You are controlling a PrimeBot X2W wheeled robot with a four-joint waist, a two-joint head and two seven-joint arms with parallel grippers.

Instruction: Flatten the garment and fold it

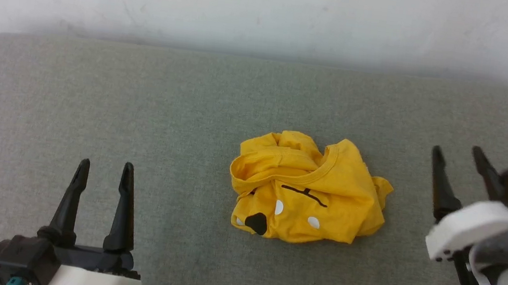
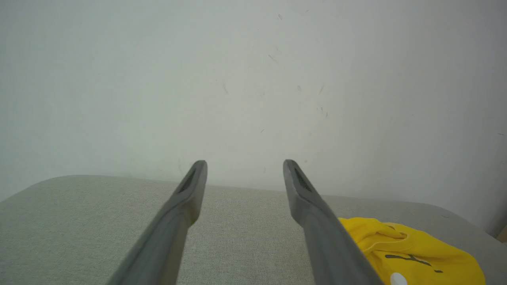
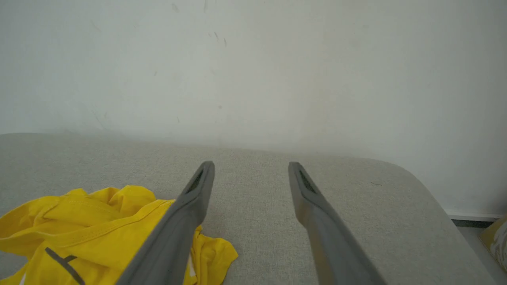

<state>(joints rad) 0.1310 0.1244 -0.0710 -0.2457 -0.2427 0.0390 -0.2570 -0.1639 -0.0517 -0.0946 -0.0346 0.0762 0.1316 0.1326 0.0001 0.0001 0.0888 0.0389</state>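
Garment (image 1: 306, 190) lies crumpled in a heap near the middle of the grey padded surface (image 1: 143, 100), print partly showing. Left gripper (image 1: 105, 168) sits near and to its left, right gripper (image 1: 456, 150) to its right, both clear of it with fingers spread and empty

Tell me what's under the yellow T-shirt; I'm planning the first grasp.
The garment lies on the grey padded surface; anything beneath its bunched folds is covered.
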